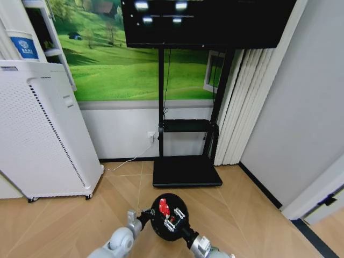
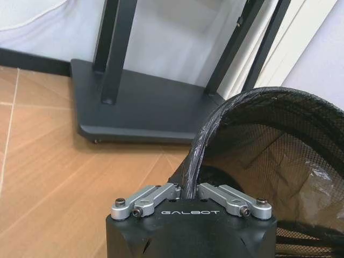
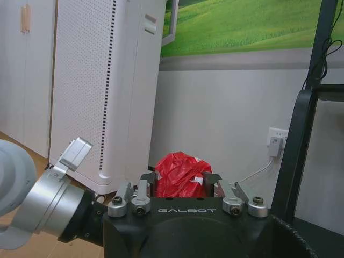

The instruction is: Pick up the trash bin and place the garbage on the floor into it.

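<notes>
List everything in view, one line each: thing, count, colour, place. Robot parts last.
trash bin: one, black mesh, held off the floor between both arms, in front of the stand base.
garbage: one red piece, gripped by the right claw above the bin.
screen on stand: one, black, against the wall; flat base on the floor.
tall perforated appliance: one, white, at the left.
landscape mural: one, green, on the wall.
wall socket: one, white, cable plugged in.
left claw: clamped on the bin's rim.
right claw: shut on the garbage.

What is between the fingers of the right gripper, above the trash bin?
A crumpled red piece of garbage, pinched in the right gripper over the trash bin; the right wrist view shows it.
</notes>
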